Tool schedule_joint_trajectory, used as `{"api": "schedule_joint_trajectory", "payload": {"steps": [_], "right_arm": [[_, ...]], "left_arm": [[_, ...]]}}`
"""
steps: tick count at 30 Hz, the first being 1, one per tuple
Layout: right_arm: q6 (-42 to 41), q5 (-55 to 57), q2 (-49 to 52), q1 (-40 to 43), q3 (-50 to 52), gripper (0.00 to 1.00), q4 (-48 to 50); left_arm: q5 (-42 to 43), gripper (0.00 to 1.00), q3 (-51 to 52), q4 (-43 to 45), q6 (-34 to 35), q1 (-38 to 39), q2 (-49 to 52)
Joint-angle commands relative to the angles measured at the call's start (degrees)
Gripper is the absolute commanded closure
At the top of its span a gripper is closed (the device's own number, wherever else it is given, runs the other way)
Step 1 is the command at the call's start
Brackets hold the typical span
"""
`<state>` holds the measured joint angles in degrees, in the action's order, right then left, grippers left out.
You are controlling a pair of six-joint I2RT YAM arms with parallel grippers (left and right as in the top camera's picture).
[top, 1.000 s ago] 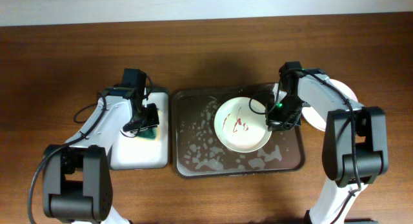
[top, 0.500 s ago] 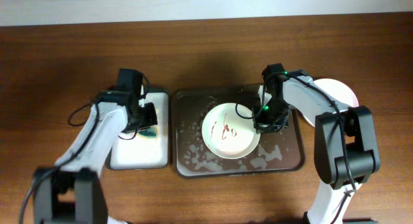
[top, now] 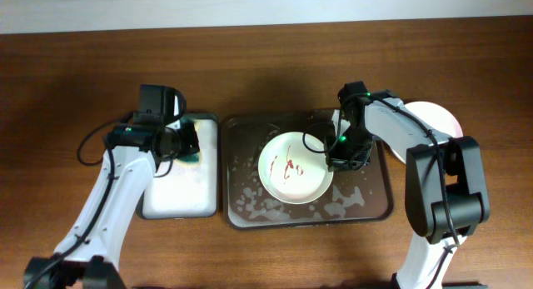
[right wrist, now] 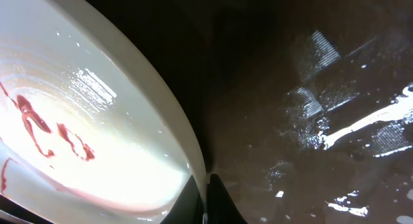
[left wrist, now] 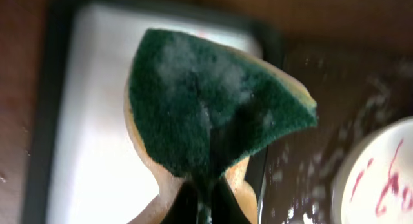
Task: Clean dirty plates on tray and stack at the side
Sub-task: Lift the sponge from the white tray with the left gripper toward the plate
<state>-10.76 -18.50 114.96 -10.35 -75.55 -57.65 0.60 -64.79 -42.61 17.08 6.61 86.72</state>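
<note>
A white plate [top: 293, 167] with red sauce smears lies in the dark tray [top: 371, 207], which is wet with suds. My right gripper [top: 337, 156] is shut on the plate's right rim; the right wrist view shows the rim [right wrist: 187, 153] pinched between the fingers [right wrist: 205, 201]. My left gripper [top: 185, 143] is shut on a green and yellow sponge [left wrist: 213, 114], holding it over the white tray [top: 179, 197] near the dark tray's left edge. A second plate [top: 433, 127] lies on the table to the right, partly hidden by my right arm.
The white tray with a dark rim [left wrist: 77, 153] stands left of the dark tray. Wooden table [top: 266, 64] surrounds both. Suds lie along the dark tray's front and left [top: 258, 197].
My left gripper lifted the sponge and moved up and slightly back over the white tray. The right gripper drew the plate leftward in the dark tray, mostly in the earlier half second.
</note>
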Motion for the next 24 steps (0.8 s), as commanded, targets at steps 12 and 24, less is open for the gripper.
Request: {"api": "schedule_joint_trajectory", "payload": {"steps": [12, 24], "right_arm": [[-0.6, -0.6, 0.9, -0.6, 0.0, 0.96, 0.0], [-0.6, -0.6, 0.9, -0.6, 0.0, 0.96, 0.0]], "left_arm": [[-6.5, 1.00, -0.3, 4.9, -6.5, 2.5, -18.9], [-6.5, 1.00, -0.3, 4.9, -6.5, 2.5, -18.9]]}}
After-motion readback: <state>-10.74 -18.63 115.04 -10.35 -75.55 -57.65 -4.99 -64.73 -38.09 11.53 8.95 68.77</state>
